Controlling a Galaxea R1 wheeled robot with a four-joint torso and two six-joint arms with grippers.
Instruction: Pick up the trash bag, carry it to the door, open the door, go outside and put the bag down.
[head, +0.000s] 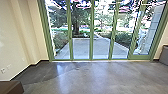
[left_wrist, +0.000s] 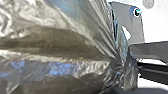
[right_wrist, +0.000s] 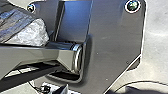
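In the left wrist view the shiny, see-through grey trash bag (left_wrist: 62, 45) looms large, its plastic drawn into tight folds at a gathered neck. My left gripper (left_wrist: 135, 67) is shut on that neck. Part of the bag (right_wrist: 32, 32) also shows beside the robot's dark plate in the right wrist view. Whether my right gripper is open or shut, I cannot tell. Ahead in the head view stands a green-framed glass wall, with a door (head: 132, 57) in its right part; it looks closed.
Grey polished floor (head: 100, 75) stretches up to the glass. A cream wall (head: 15, 40) runs along the left, with a brown box-like object (head: 11, 87) at the near left corner. A grey piece of furniture (head: 163, 55) stands at the right edge. Beyond the glass lies a paved path (head: 100, 47) among plants.
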